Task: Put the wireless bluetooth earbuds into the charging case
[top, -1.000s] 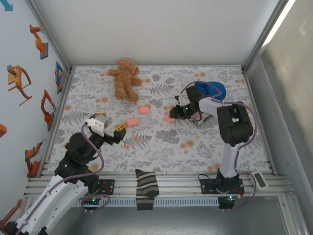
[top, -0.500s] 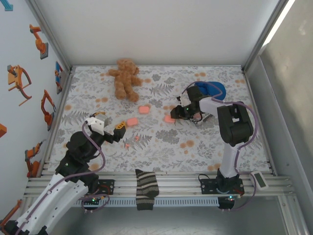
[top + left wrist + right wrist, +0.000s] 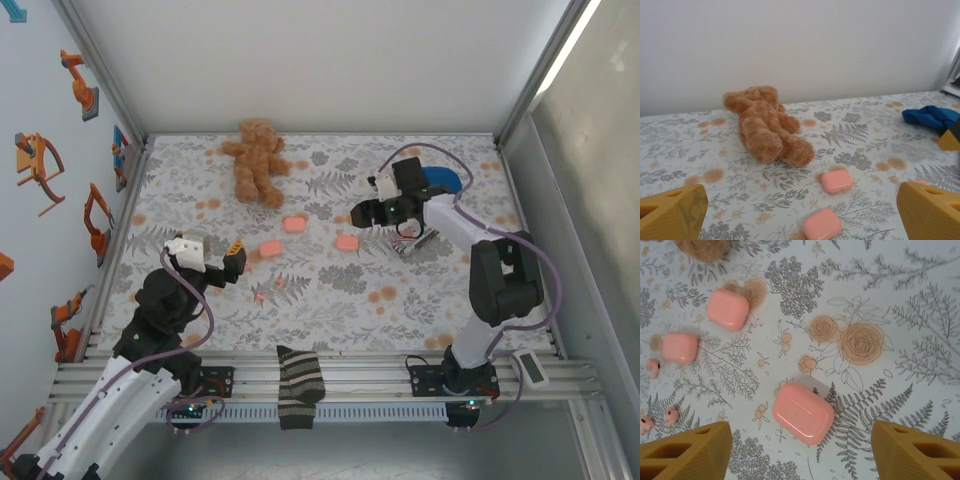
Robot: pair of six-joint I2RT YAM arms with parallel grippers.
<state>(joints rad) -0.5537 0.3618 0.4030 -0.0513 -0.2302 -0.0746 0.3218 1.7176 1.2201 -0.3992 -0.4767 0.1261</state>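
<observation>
Three closed pink charging cases lie on the floral table. One case rests flat below and between the yellow fingers of my right gripper, which hovers open above it without touching. The other two cases lie to its left, also seen in the left wrist view. Tiny pink earbuds lie loose on the table near the left-hand case. My left gripper stands open and empty, facing the two left-hand cases.
A brown teddy bear lies at the back left. A blue cloth sits behind the right arm. A striped sock hangs over the front rail. Walls close in the table on three sides.
My right gripper has opened and let go of the pink case, then lifted away; the case now lies on the table. The left arm has drawn back a little.
</observation>
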